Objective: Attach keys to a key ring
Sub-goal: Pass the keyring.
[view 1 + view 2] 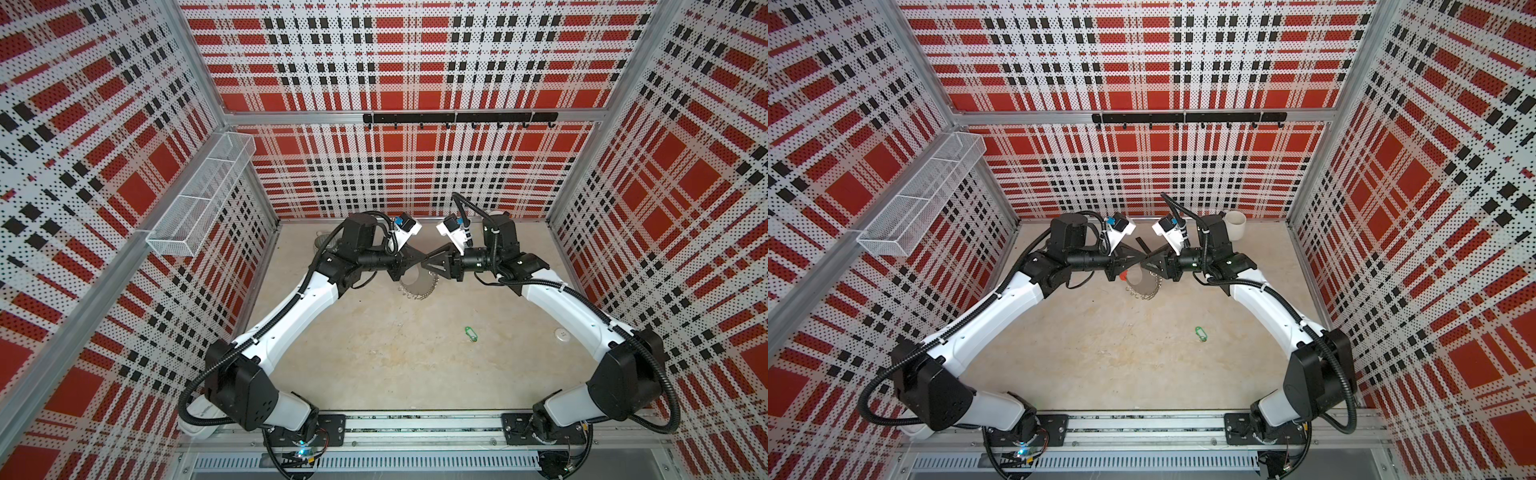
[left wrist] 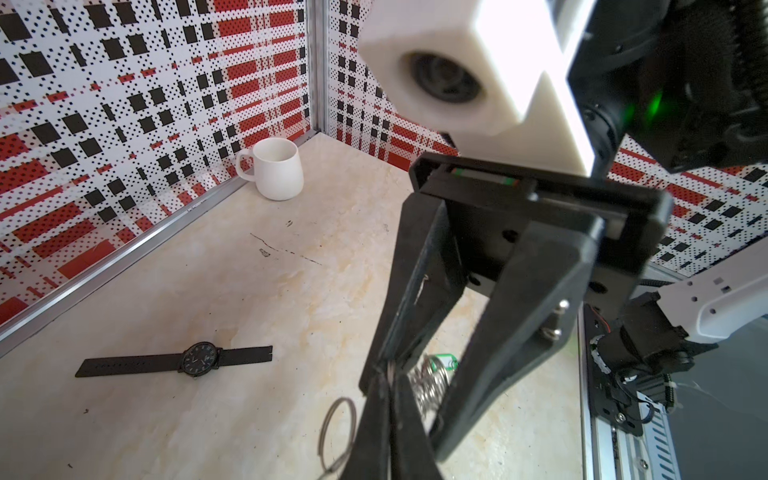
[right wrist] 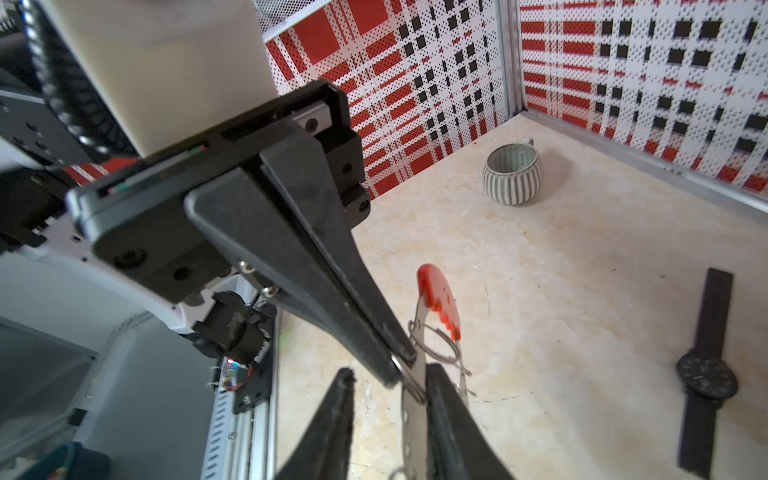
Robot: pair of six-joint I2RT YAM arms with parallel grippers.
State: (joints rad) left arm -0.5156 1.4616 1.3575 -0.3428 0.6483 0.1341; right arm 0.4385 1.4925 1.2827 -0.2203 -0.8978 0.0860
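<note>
Two grippers are meeting over the key ring [image 1: 417,286] at the back of the table [image 1: 374,365]. The left gripper [image 2: 385,378] is pinching its silver edge, while the right gripper [image 3: 390,372] is straddling it, jaws spread. The green key [image 1: 470,333] is lying well apart, nearer the front. The watch [image 2: 199,359] is showing dial marks too small to read.

white arms [image 1: 291,316], black ribbed cables [image 1: 195,386]
</note>
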